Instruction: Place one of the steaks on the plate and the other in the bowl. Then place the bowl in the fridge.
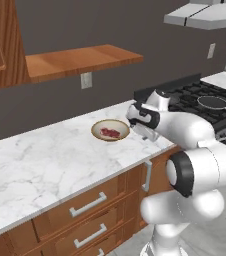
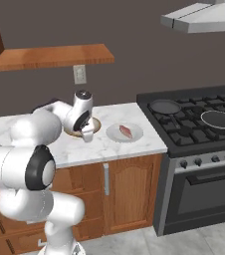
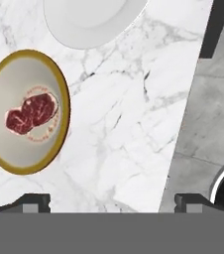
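The tan-rimmed bowl [image 1: 97, 132] [image 3: 20, 79] stands on the marble counter and holds the dark red marbled steak [image 1: 110, 133] [image 3: 30, 113]. To its right the white plate [image 2: 114, 135] [image 3: 91, 20] carries the paler pink steak [image 2: 126, 131]. My gripper [image 1: 144, 131] [image 2: 87, 135] [image 3: 113, 202] hangs open and empty, pointing down over the counter between bowl and plate, near the front edge. In the right base view the hand covers most of the bowl [image 2: 96, 125]. The fridge is out of view.
A black stove [image 2: 194, 124] adjoins the counter on the right, with dark frying pans [image 2: 165, 106] [image 2: 219, 119] on its burners. A wooden shelf [image 1: 80, 59] and a range hood [image 2: 204, 17] hang above. The counter's front edge [image 3: 176, 129] drops to grey floor.
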